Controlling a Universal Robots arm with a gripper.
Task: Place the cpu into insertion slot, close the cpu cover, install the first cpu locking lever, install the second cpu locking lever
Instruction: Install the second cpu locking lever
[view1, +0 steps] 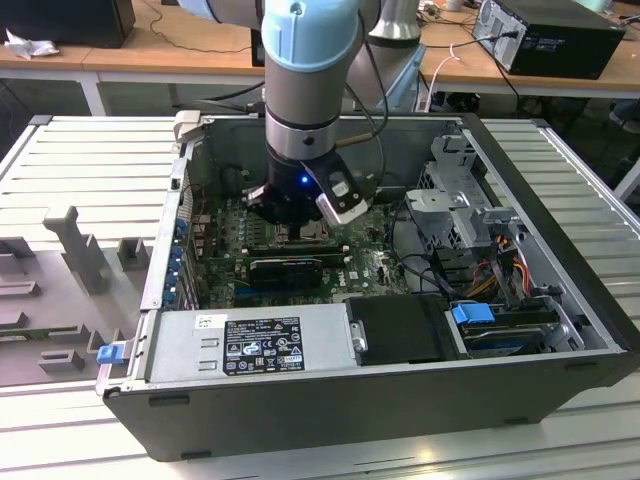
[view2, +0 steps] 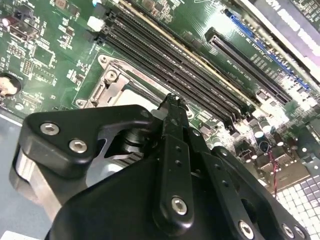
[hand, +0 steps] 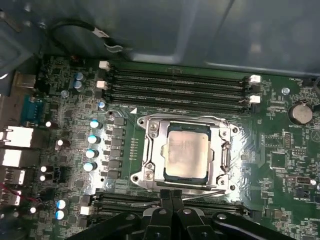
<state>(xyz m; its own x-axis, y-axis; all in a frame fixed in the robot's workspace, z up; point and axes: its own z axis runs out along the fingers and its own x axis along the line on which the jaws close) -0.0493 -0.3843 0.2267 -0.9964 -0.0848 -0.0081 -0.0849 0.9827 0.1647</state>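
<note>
The pale silver-beige square cpu (hand: 186, 156) sits seated in the dark, silver-rimmed insertion slot (hand: 150, 150) on the green circuit board (hand: 280, 150). The thin silvery cpu cover (hand: 220, 137) lies closed over it. The black gripper (hand: 172, 196) has its fingers clenched together, grasping nothing, at the socket's edge.

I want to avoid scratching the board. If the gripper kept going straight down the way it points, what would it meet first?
Probably the thin silvery lever wire at the socket's edge, just under the gripper; depth is unclear.
</note>
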